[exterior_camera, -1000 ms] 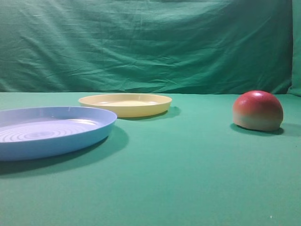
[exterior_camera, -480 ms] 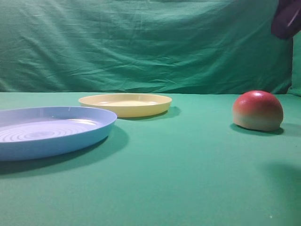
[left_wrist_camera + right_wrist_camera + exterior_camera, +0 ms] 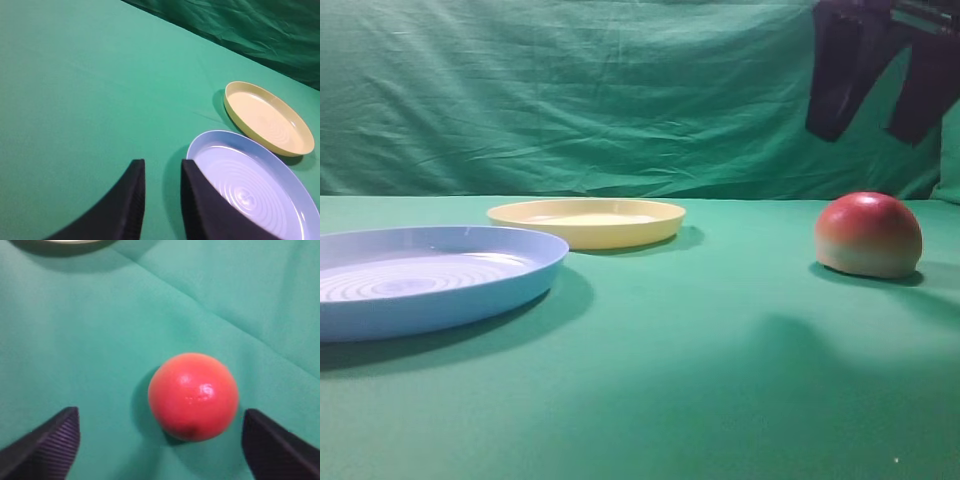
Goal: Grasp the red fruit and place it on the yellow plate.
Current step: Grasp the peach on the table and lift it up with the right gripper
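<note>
The red fruit [image 3: 868, 235] sits dome-up on the green cloth at the right, red on top and pale at its base. My right gripper [image 3: 868, 132] hangs open above it, apart from it. In the right wrist view the fruit [image 3: 193, 396] lies between and just ahead of the widely spread fingers of that gripper [image 3: 161, 412], touching neither. The yellow plate [image 3: 586, 220] rests empty further back, left of centre. My left gripper [image 3: 163, 162] hovers beside the blue plate with a narrow gap between its fingers and nothing in it; the yellow plate [image 3: 267, 117] lies beyond.
A larger light blue plate [image 3: 430, 275] with concentric rings lies at the front left, and in the left wrist view this blue plate [image 3: 250, 185] sits close to the yellow one. A green cloth backdrop [image 3: 620, 100] closes off the rear.
My right gripper has come down into the exterior view from the top right, its jaws now wide. The fruit and both plates have not moved.
</note>
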Robot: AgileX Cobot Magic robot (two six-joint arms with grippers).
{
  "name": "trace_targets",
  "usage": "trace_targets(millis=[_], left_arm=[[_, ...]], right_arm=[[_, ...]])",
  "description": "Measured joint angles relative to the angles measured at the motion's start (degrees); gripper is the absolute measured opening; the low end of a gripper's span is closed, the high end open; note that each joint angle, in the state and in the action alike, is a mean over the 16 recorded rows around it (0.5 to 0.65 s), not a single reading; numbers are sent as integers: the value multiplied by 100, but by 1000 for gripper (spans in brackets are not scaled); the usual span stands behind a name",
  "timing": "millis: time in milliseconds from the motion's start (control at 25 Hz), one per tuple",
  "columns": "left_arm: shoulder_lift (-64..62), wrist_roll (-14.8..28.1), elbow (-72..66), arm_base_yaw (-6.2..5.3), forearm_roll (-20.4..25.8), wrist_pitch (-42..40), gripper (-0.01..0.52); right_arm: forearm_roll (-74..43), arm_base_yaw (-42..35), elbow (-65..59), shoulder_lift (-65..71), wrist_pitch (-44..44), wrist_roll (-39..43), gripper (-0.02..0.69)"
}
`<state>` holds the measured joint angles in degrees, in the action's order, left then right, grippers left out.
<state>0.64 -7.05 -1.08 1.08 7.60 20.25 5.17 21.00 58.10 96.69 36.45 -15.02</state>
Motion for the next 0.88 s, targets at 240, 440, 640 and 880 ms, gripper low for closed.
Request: trace_targets(millis=[240, 440, 640, 880], left_arm=[[0, 0, 0, 0, 0, 0, 157], [0, 0, 0, 0, 0, 0, 157], [0, 0, 0, 0, 0, 0, 157], [0, 0, 0, 0, 0, 0, 157]], right_arm=[[-75, 1, 16, 448, -345, 13, 558], [-94, 6, 121, 646, -526, 13, 429], [-76, 94, 521, 700, -550, 13, 300], [-25, 438, 1417, 854, -661, 13, 220]])
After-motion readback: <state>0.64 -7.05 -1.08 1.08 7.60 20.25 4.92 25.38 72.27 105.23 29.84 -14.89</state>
